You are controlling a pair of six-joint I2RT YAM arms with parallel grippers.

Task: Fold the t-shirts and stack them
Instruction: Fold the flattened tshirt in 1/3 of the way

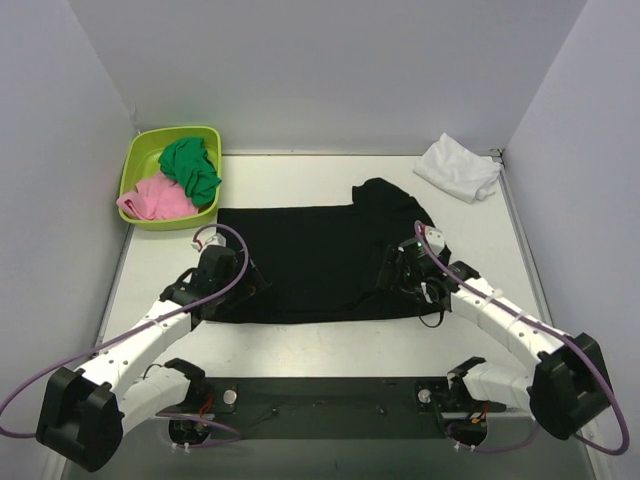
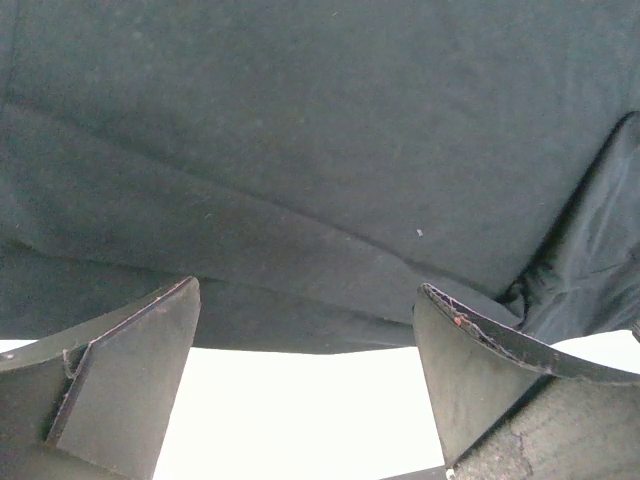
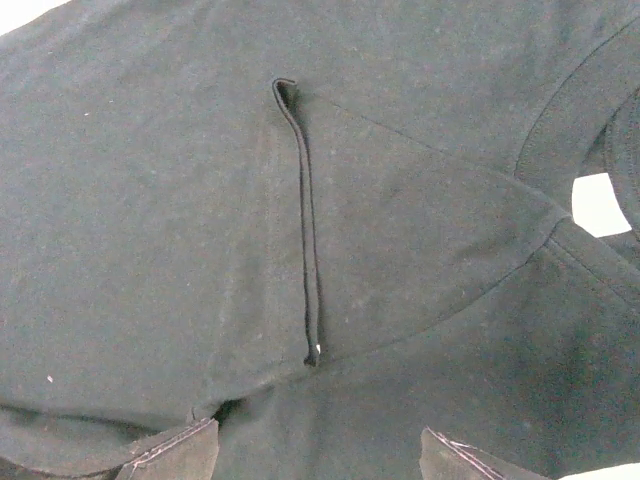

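The black shirt (image 1: 320,262) lies spread mid-table, seemingly part-folded, so folding it is the step in hand. The tub (image 1: 137,150), far left, holds green cloth (image 1: 192,168) and pink cloth (image 1: 155,200). The white shirt (image 1: 458,167) sits crumpled far right. Left claw (image 1: 238,276) and right claw (image 1: 397,270) stand wide and empty over the black shirt. Next, each must pinch an edge.

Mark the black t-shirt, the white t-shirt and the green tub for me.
black t-shirt (image 1: 300,262), top view, middle of its spread body
white t-shirt (image 1: 458,167), top view, centre of the crumpled heap
green tub (image 1: 138,160), top view, left wall
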